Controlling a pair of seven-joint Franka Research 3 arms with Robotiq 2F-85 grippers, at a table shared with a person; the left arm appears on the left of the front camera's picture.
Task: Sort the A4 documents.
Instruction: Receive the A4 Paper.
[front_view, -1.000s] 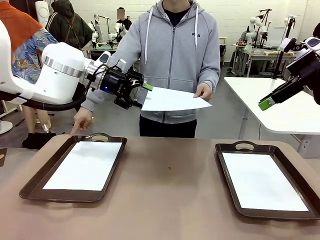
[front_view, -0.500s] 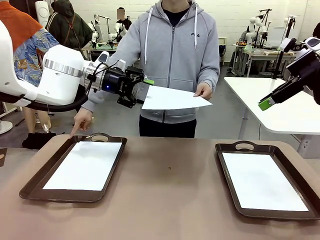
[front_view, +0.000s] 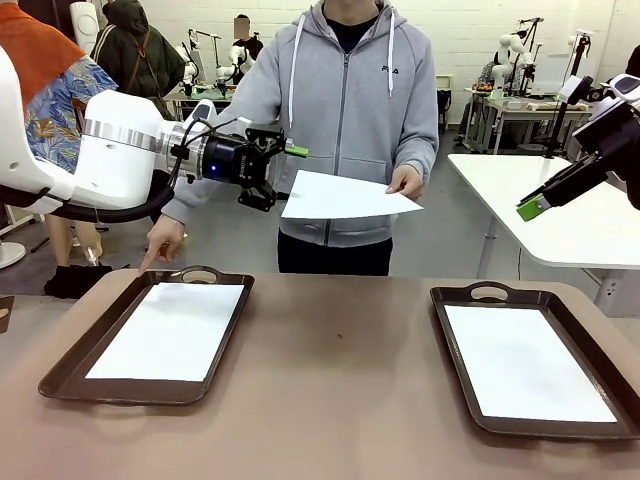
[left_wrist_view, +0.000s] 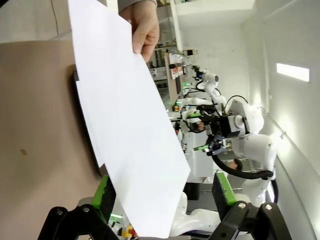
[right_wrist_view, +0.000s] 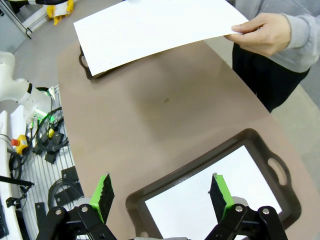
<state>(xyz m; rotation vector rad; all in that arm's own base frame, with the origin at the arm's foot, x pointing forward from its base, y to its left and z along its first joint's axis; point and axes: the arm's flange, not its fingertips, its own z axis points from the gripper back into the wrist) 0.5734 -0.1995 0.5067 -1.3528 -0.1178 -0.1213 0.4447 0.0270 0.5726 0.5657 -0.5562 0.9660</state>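
- Held sheet (front_view: 345, 196): thin, plain white A4 rectangle, blank, held roughly flat in the air above the far edge of the table (front_view: 340, 380). The person's hand (front_view: 406, 181) pinches its right edge; the sheet's left edge points toward the left gripper (front_view: 272, 176).
- Left gripper: jaws spread wide, green pads top and bottom, nothing gripped. In the front view the sheet's left edge lies just beside the gap between the pads; whether a pad touches paper cannot be told. In the left wrist view the sheet (left_wrist_view: 125, 125) runs down between the two green-padded fingers (left_wrist_view: 106, 196), with clear space to the finger on the other side.
- Right gripper (front_view: 536, 205): raised off to the right, well apart from the held sheet. In the right wrist view its jaws stand wide apart and hold nothing (right_wrist_view: 161, 194); the right tray lies below them.
- Left tray (front_view: 70, 375): dark brown, smooth, raised rim, loop handle at the far end. A white sheet (front_view: 170, 330) lies flat inside it.
- Right tray (front_view: 460, 385): same make, handle at the far end. A white sheet (front_view: 525, 362) lies flat inside it.
- Table: matte brown surface; a small dark speck sits between the trays.
- Person: grey zip hoodie, standing at the far side; other hand (front_view: 163, 240) points a finger down near the left tray's handle.
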